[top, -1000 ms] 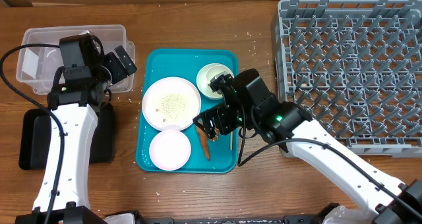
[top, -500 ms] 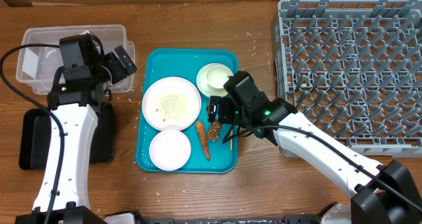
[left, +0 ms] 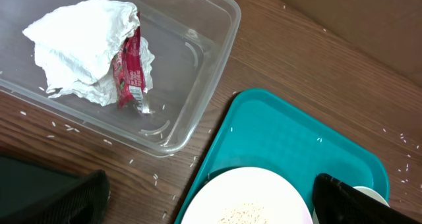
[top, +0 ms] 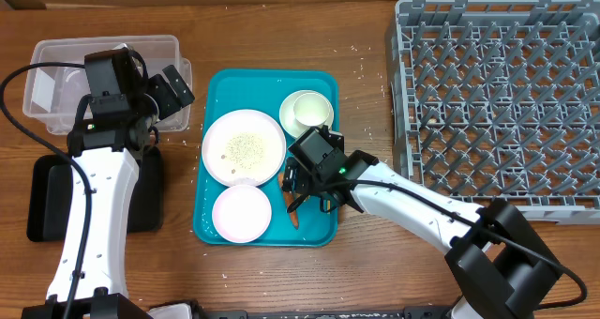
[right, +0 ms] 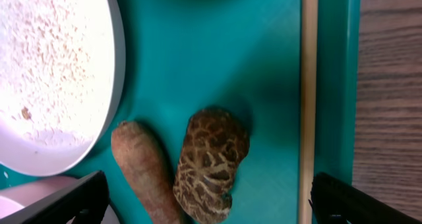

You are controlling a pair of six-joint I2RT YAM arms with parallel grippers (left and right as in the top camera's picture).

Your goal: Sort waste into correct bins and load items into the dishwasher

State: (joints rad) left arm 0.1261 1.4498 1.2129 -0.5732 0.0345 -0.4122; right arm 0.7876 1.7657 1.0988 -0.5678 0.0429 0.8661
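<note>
Crumpled white paper with a red scrap lies in the clear tub. My left gripper hangs open above the tub's near corner, clear of the large plate, which holds rice grains. My right gripper stands open low over the teal tray, its fingers either side of the brown lump and the carrot lying side by side. From overhead the right gripper hides the lump; most of the carrot shows. The grey dishwasher rack holds no dishes.
On the teal tray also sit a small bowl, a white cup and a wooden stick along its right rim. A black tray lies under my left arm. Rice grains are scattered on the wood.
My right arm has swung its wrist left and toward the tray's front, so the gripper now covers the brown lump. The left arm has not moved.
</note>
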